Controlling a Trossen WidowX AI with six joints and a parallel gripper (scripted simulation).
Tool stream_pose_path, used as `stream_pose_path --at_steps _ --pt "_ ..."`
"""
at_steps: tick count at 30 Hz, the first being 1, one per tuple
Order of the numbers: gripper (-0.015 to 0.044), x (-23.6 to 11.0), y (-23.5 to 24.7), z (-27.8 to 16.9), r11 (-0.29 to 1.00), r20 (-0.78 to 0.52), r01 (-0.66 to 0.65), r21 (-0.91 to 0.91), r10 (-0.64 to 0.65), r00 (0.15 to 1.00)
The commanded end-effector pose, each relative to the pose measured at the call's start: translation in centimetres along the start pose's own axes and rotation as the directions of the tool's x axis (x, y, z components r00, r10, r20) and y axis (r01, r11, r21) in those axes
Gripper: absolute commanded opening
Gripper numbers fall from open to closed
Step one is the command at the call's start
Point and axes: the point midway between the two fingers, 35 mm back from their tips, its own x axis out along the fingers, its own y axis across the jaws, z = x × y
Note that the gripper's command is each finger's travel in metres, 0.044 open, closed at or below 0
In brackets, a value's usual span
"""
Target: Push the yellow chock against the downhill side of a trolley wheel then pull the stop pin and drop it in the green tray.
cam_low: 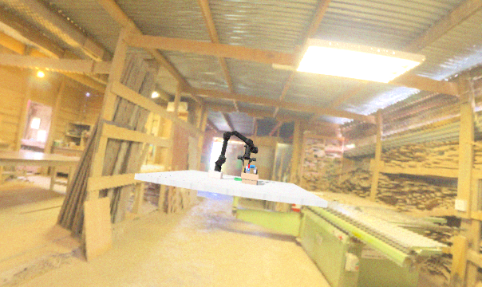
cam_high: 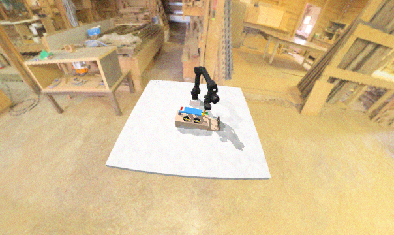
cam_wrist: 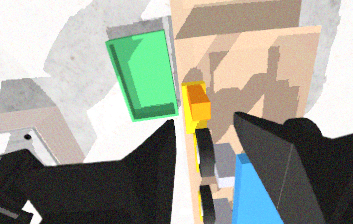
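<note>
- At the gripper: about half open, with nothing between the fingers; poised above the trolley's downhill end, jaws spread a little wider than the orange handle below.
- For the yellow chock: seated on the ramp, orange handle up, and seemingly pressed against the downhill side of the nearer wheel. Placed there, by my reading, so that the wedge takes the load once the pin is gone.
- Cannot tell from the wrist view whether any sliver of gap remains between chock and tyre; too small in the other two views to settle.
- For the trolley: parked along the ramp's edge, blue deck uppermost, a second wheel showing further uphill.
- For the stop pin: in place at the uphill end in the top view, red head showing, well apart from the gripper and out of the wrist view.
- For the green tray: lying on the white table just beside the ramp, level with the chock, so handy for the drop.
- Judged progress: chocking seemingly finished, pin pull and drop not yet done.
- Next, probably: lift clear without nudging the handle, cross to the uphill end, grip the red head, draw it straight out.
- Main risk: a sideways tug on the pin, or a knocked chock, setting the trolley rolling.
</note>
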Motion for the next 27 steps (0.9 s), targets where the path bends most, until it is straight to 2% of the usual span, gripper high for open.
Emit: stream_pose_path --at_steps 1,3,7,16,27 --pt "0.0242 0.1 0.0 0.0 1.000 -0.001 -0.002 0.000 0.002 1.000" --pt "0.0295 0.1 0.0 0.0 1.000 -0.001 -0.002 0.000 0.002 1.000" --pt "0.0190 -0.2 -0.5 -0.3 1.000 0.012 0.011 -0.013 -0.011 1.000" --pt "0.0190 -2.0 -3.6 -3.6 0.995 0.041 0.081 -0.063 -0.079 0.996" --pt "0.0190 -2.5 -4.9 -12.7 0.998 -0.092 0.060 -0.029 -0.062 0.994"
